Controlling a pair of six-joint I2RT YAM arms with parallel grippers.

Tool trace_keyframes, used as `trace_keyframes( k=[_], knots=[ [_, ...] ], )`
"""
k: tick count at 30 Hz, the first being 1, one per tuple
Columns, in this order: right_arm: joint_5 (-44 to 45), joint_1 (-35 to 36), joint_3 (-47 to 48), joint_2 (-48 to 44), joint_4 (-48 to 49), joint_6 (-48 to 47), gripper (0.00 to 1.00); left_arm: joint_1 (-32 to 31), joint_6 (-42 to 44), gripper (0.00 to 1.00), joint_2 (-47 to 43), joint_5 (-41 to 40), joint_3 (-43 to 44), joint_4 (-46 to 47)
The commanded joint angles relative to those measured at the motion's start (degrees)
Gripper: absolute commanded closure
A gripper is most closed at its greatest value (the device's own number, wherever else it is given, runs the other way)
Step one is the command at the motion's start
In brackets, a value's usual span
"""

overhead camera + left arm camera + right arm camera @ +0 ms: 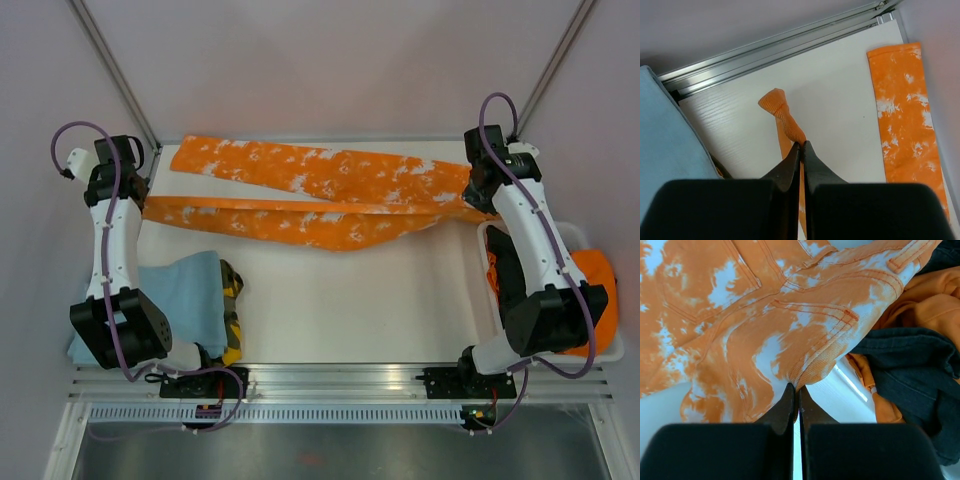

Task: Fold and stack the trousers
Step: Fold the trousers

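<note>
Orange and white tie-dye trousers (320, 195) lie stretched across the far half of the white table, legs to the left, waist to the right. My left gripper (140, 200) is shut on the hem of the nearer leg; in the left wrist view the pinched cloth (785, 120) sticks out past the closed tips (801, 145), and the other leg (905, 115) lies flat at the right. My right gripper (480, 195) is shut on the waist edge (810, 365) of the trousers, the tips (796, 388) closed on a fold.
A folded light blue garment (185, 300) on a camouflage one (232, 305) lies at the near left. A white bin (600, 235) at the right holds orange (935, 300) and dark (910, 355) clothes. Metal frame rails run along the back wall (775, 47).
</note>
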Motion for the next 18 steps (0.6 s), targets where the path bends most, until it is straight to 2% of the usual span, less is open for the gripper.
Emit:
trace_keyframes(
  k=[1, 4, 9, 15, 18],
  knots=[
    [14.50, -2.97, -1.72, -3.56, -3.06, -3.81, 1.00, 2.87, 4.89, 0.98, -2.23, -16.03, 0.69, 5.94],
    [11.35, -2.97, -1.64, -2.69, 1.15, -9.15, 1.00, 2.87, 7.35, 0.98, -0.65, -14.98, 1.21, 10.76],
    [7.12, -2.97, 1.43, 5.39, 8.97, -15.94, 1.00, 2.87, 6.84, 0.98, 6.11, -11.29, 4.64, 15.87],
    [3.42, -3.06, 12.50, 20.41, 15.74, -27.62, 1.00, 1.82, 2.18, 0.98, 18.41, -11.11, 12.45, 18.95],
    [3.08, -3.76, 19.69, 26.48, 18.12, -31.33, 1.00, -1.07, 2.44, 0.98, 24.73, -14.00, 19.12, 20.53]
  ],
)
